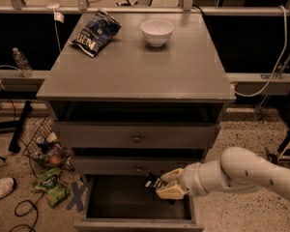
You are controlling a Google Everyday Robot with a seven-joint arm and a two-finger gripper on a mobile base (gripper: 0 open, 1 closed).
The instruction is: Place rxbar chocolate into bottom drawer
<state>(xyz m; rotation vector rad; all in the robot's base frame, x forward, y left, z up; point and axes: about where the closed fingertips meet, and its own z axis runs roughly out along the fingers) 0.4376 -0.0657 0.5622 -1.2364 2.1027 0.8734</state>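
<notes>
Obs: gripper (163,187) clamped on rxbar chocolate (152,181), bar protruding from its tips; bottom drawer (135,223) stands open directly beneath, so release should drop it inside

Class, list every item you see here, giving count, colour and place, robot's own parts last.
cabinet: one, grey, centre
bottom drawer: one, grey, pulled open, lowest
chip bag: one, dark blue, cabinet top, back left
bowl: one, white, cabinet top, right of bag
rxbar chocolate: one, black, held over bottom drawer
water bottle: one, clear, left of cabinet
green packet: one, green, floor left
shoe: one, white, floor far left
arm: one, white, reaching from right
claw: one, pale yellow, shut on rxbar chocolate above bottom drawer
</notes>
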